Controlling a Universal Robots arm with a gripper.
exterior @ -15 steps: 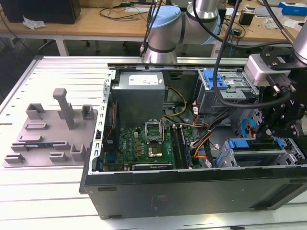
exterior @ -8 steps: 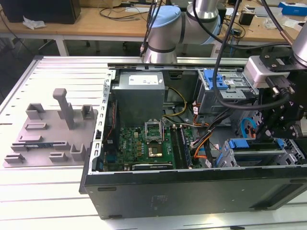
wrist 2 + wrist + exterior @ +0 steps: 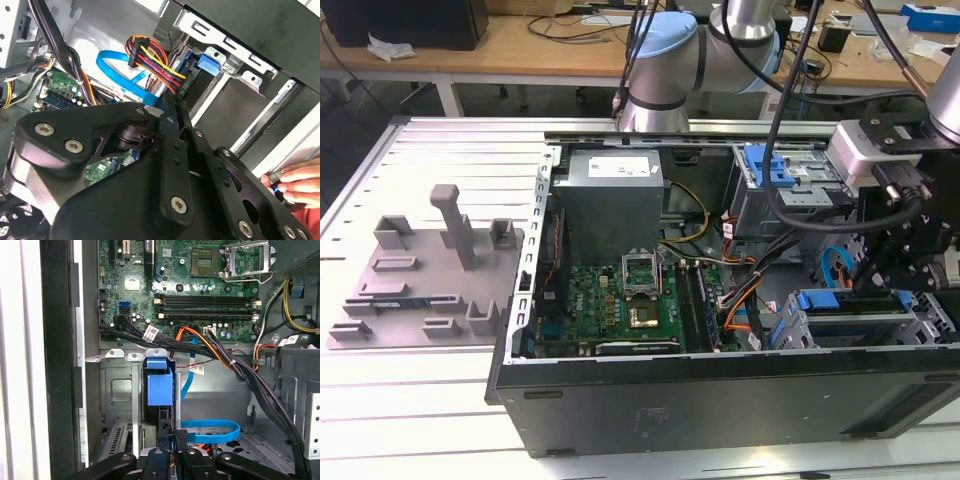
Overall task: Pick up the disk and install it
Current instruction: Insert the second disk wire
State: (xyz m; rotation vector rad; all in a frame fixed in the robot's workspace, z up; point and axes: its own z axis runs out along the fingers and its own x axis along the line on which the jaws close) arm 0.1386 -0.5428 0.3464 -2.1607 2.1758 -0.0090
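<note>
- Disk (image 3: 159, 385) sat on its edge in a slot of the metal cage (image 3: 117, 390), with its blue frame showing in both wrist views.
- That cage was in the near corner of the open computer case (image 3: 720, 400), on the exterior view's right.
- The gripper (image 3: 173, 440) hung low over that corner, right at the edge of the disk.
- Its two black fingers (image 3: 167, 150) were pressed close together, and their tips pointed at the blue frame.
- I could not tell if the tips pinched the disk or just touched it.
- A flat blue cable (image 3: 210, 430) curled on the case floor just beside the gripper.
- A bunch of red, yellow and black wires (image 3: 150, 57) ended in a plug near the disk.
- The green board (image 3: 200, 290) lay further inside the case, with long black slots and a square metal socket on it.
- The arm (image 3: 720, 50) reached in from the far side of the table (image 3: 420, 400).
- A grey tray (image 3: 430, 290) with small posts lay on the table, right beside the case, on the exterior view's left.
- A person's hand (image 3: 295, 182) showed outside the case wall in the second wrist view, holding something small and dark.
</note>
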